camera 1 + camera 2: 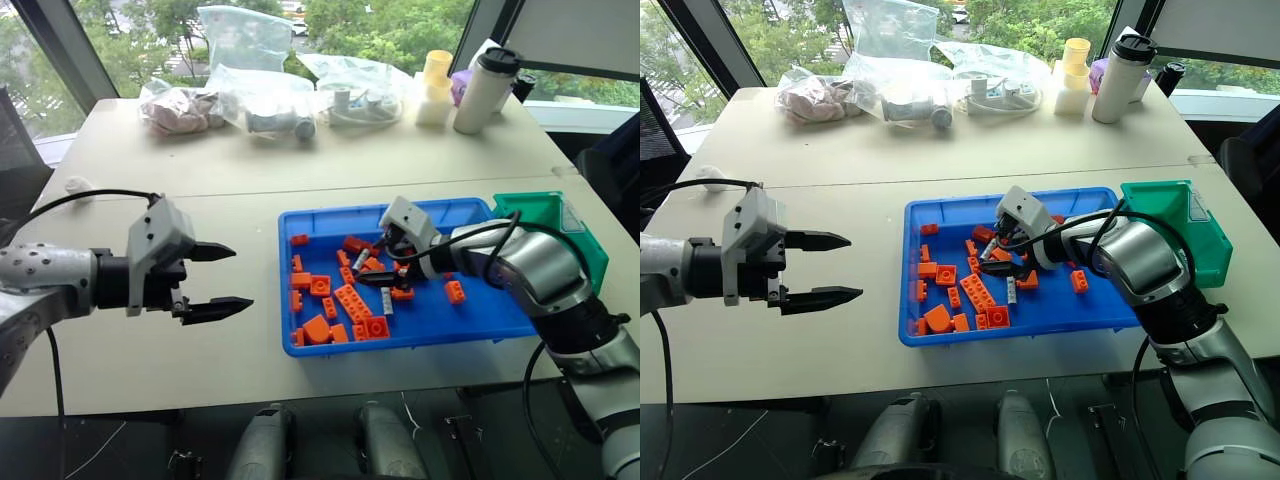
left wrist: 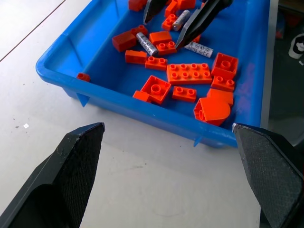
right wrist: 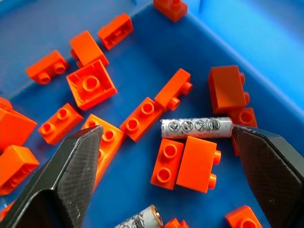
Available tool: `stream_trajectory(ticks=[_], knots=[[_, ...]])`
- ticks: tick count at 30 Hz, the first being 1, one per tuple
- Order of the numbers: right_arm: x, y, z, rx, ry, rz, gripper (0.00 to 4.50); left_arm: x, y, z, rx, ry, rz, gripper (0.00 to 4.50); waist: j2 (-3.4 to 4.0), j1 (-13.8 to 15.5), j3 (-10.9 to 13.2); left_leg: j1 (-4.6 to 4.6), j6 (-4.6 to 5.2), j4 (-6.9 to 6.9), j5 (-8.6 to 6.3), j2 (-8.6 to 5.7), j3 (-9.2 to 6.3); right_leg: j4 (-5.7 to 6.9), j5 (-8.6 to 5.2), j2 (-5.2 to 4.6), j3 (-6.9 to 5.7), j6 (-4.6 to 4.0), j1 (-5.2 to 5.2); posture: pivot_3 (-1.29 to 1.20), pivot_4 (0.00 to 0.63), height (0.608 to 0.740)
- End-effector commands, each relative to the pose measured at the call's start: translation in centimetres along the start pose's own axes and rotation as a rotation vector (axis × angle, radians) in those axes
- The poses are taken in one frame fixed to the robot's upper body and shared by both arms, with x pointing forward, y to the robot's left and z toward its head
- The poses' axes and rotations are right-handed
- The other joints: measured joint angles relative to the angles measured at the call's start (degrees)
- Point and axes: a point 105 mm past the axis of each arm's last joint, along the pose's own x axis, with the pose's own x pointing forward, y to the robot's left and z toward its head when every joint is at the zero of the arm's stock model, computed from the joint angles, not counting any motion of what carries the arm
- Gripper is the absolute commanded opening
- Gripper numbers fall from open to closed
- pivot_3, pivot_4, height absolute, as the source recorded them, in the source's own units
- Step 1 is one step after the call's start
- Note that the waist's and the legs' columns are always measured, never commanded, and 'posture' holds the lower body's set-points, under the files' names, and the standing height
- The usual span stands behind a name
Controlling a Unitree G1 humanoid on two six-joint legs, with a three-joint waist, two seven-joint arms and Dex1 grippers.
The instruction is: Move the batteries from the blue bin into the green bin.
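The blue bin [image 1: 470, 330] sits on the table right of centre, strewn with orange bricks [image 1: 352, 302]. Among the bricks lie silver-grey batteries [image 3: 195, 127], one more [image 3: 140, 220] nearby and a few [image 2: 147, 43] seen in the left wrist view. My right gripper [image 1: 372, 265] hangs open low over the bin's middle. Its fingers [image 3: 78, 161] straddle a battery without touching it. The green bin [image 1: 556, 216] stands against the blue bin's far right corner. Open and holding nothing, my left gripper [image 1: 240, 276] hovers over bare table left of the blue bin.
Clear plastic bags [image 1: 250, 95] with parts, a stack of yellow cups [image 1: 436, 88] and a white tumbler [image 1: 484, 92] line the table's far side. A seam [image 1: 250, 197] crosses the table behind the bins.
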Motion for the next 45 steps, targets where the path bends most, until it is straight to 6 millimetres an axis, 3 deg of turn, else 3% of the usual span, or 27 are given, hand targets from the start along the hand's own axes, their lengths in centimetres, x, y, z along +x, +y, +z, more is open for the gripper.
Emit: stream_trajectory(ticks=[1,15,18,21,30,34,36,38,40,45], knots=[[0.1,-0.5,1.2,-0.045,-0.023,-0.018,4.42,-0.4,0.1,1.0,0.051,-0.036,0.039,4.5,0.0,-0.01,0.0,0.0,0.0,0.0,0.0,0.01,0.0,0.0,0.0,0.01,0.0,0.0,-0.01,0.0,0.15,0.74],[2.3,-1.4,0.2,-0.079,0.021,-0.037,4.42,-0.2,0.1,0.3,0.051,-0.04,0.051,4.5,0.0,-0.03,-0.01,0.01,-0.01,-0.01,0.0,0.0,0.0,0.01,0.0,0.01,-0.03,0.0,0.0,0.0,0.15,0.74],[2.2,-1.1,-0.4,-0.117,0.05,-0.031,3.61,-0.3,0.2,0.3,0.057,-0.045,0.06,4.5,0.0,-0.02,-0.01,0.01,-0.01,-0.01,0.0,0.0,0.0,0.01,0.0,0.01,-0.03,0.0,0.0,0.0,0.15,0.74],[2.2,-1.0,-0.7,-0.128,0.064,-0.029,2.18,-0.1,0.3,0.4,0.062,-0.053,0.066,4.5,0.0,-0.04,-0.01,0.01,-0.01,-0.01,0.0,0.0,0.0,0.01,0.0,0.0,-0.04,0.0,0.0,0.0,0.15,0.74],[1.4,-1.4,0.7,-0.128,0.015,-0.068,2.2,0.3,0.7,1.0,0.072,-0.067,0.071,4.5,0.0,0.0,-0.01,0.02,-0.01,-0.01,0.0,0.0,-0.01,0.01,0.0,0.01,-0.04,0.0,0.0,0.0,0.15,0.74],[-1.0,-2.2,3.0,-0.102,-0.069,-0.127,2.2,0.4,0.5,1.2,0.07,-0.068,0.061,4.5,0.0,0.0,-0.01,0.01,-0.01,-0.01,0.0,0.0,-0.01,0.01,0.0,0.0,-0.04,0.0,-0.01,0.0,0.15,0.74],[-3.6,-3.1,4.6,-0.059,-0.141,-0.189,2.2,0.5,0.5,1.5,0.066,-0.084,0.049,4.5,0.0,0.09,0.0,0.01,-0.01,-0.01,0.0,0.0,-0.01,0.01,0.0,-0.01,-0.04,0.0,0.0,0.0,0.15,0.74],[-7.8,-4.9,5.8,0.035,-0.242,-0.319,2.2,1.3,0.4,2.5,0.053,-0.157,0.025,4.5,0.02,0.55,0.01,0.0,-0.01,-0.01,0.0,-0.02,-0.01,0.0,0.0,-0.03,-0.05,0.0,0.0,0.0,0.15,0.74],[-11.8,-6.9,5.3,0.085,-0.291,-0.494,2.2,2.3,0.4,3.8,0.046,-0.24,0.002,4.5,0.01,1.23,0.0,-0.01,-0.01,-0.01,0.0,-0.14,-0.05,0.0,0.0,-0.21,-0.13,0.01,0.03,0.0,0.15,0.74],[-18.1,-9.5,0.0,0.173,-0.219,-0.811,2.2,5.5,0.3,5.8,0.046,-0.344,-0.085,4.5,-0.16,1.8,-0.1,0.0,0.02,0.02,-0.01,-0.25,-0.11,-0.07,0.0,-0.33,-0.3,0.01,0.18,0.0,0.15,0.74]])
